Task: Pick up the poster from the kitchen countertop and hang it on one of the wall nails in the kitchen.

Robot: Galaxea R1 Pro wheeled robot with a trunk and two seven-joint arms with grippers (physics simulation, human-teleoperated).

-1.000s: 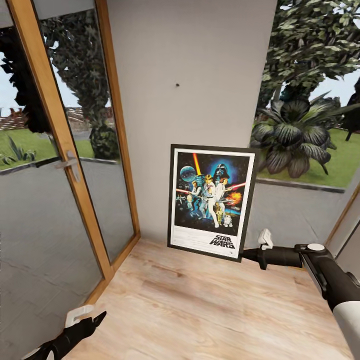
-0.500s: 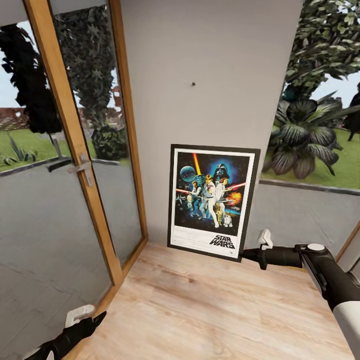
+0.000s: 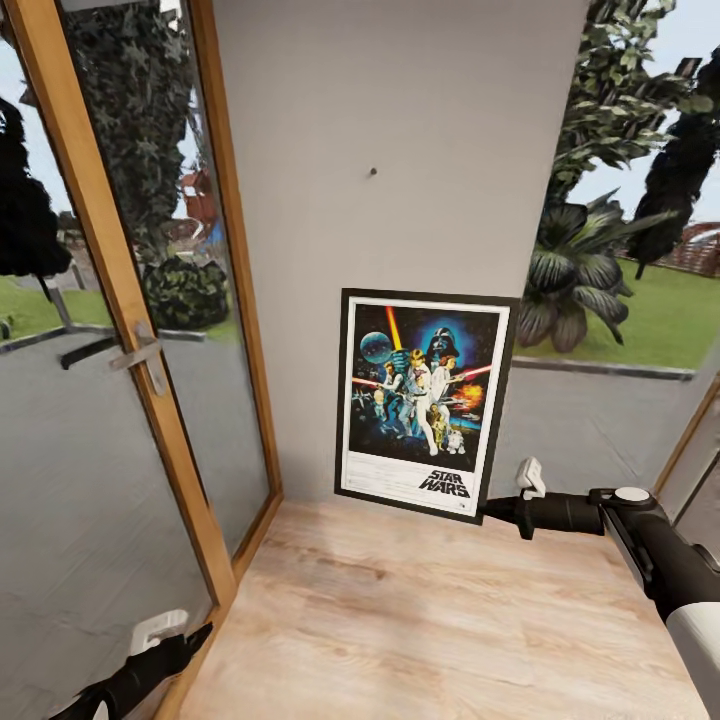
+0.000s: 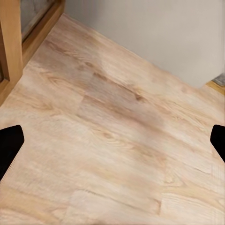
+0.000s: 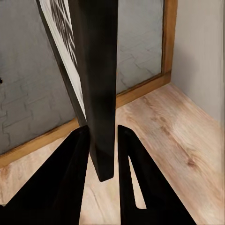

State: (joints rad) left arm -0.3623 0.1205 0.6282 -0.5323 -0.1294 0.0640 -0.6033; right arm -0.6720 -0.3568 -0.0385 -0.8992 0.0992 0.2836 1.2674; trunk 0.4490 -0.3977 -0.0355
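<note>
The poster (image 3: 425,400), a framed Star Wars print, hangs upright in front of the light grey wall (image 3: 420,120), its lower edge well above the floor. My right gripper (image 3: 495,512) is shut on its lower right corner. In the right wrist view the frame's dark edge (image 5: 101,93) runs between the two black fingers (image 5: 70,178). One wall nail (image 3: 372,172) shows as a dark speck high above the poster's top edge. My left gripper (image 3: 195,635) hangs low at the left, open over bare floor, its fingertips (image 4: 9,145) far apart. The kitchen countertop is out of view.
A wood-framed glass door (image 3: 130,300) with a lever handle (image 3: 140,352) stands close on the left. A large window (image 3: 620,250) onto a garden is on the right. Light wooden floor (image 3: 420,620) stretches between me and the wall.
The whole picture has shifted: wall, nail and door slid right, then back left, so the camera moved. Poster and both arms keep their places in the picture.
</note>
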